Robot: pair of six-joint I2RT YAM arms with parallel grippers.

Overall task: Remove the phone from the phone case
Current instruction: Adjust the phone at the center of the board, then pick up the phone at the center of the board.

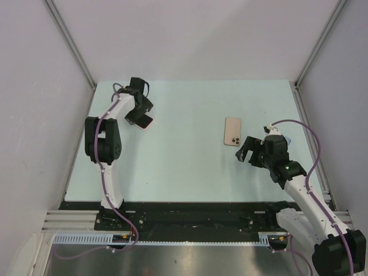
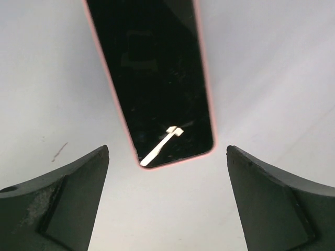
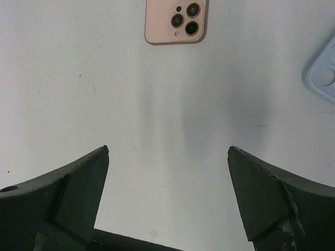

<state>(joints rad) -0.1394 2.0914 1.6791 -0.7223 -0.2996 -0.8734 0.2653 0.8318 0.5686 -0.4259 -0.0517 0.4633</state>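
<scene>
Left hand (image 2: 168,149) is wide open, pink-rimmed phone (image 2: 154,78) lying screen-up just past its fingertips (image 2: 78,183). Right hand (image 3: 168,149) open too.

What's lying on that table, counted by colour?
Pink: 2, the flat pink-rimmed phone with black screen and the pink phone lying face down.
Light blue: 1, the light blue plastic phone case, only partly in view.
Total: 3.

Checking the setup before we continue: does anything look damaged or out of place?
The dark-screened phone by the left claw has a pale streak near its lower corner; scratch, tape or glare, I cannot tell. The pink phone lies face down, seemingly intact.
</scene>
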